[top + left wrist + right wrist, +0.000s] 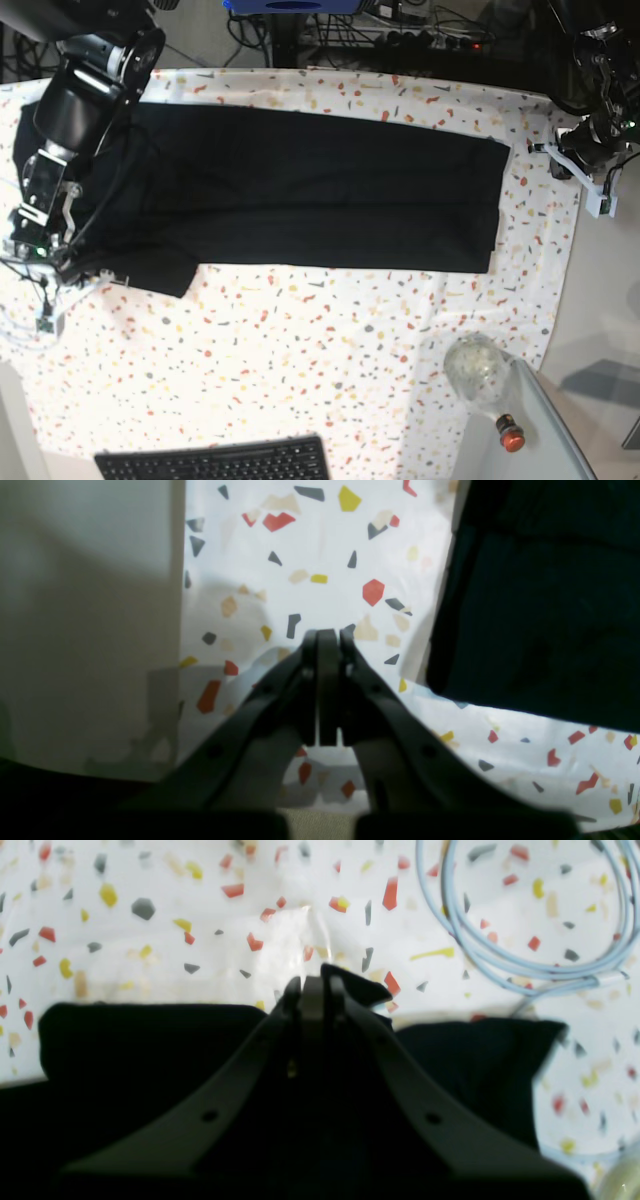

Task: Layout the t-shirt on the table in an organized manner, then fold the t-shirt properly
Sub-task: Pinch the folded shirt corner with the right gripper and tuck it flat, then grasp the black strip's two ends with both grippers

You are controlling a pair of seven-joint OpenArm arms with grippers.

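T-shirt [300, 190] lies on the table [300, 340] as a long band, long axis running 9 to 3 o'clock in the base view, sleeve flap hanging toward 7 o'clock. Right gripper [312, 982] sits over that 9 o'clock end, jaws pressed together with a small peak of black cloth at the tips; likely pinching it, nearer arm for the next fold. Left gripper [327, 635] jaws closed on nothing, over bare table, shirt edge at its 9 o'clock, just apart. Hidden: collar, label, how many layers. Pale cable [530, 965] loops beyond the shirt.
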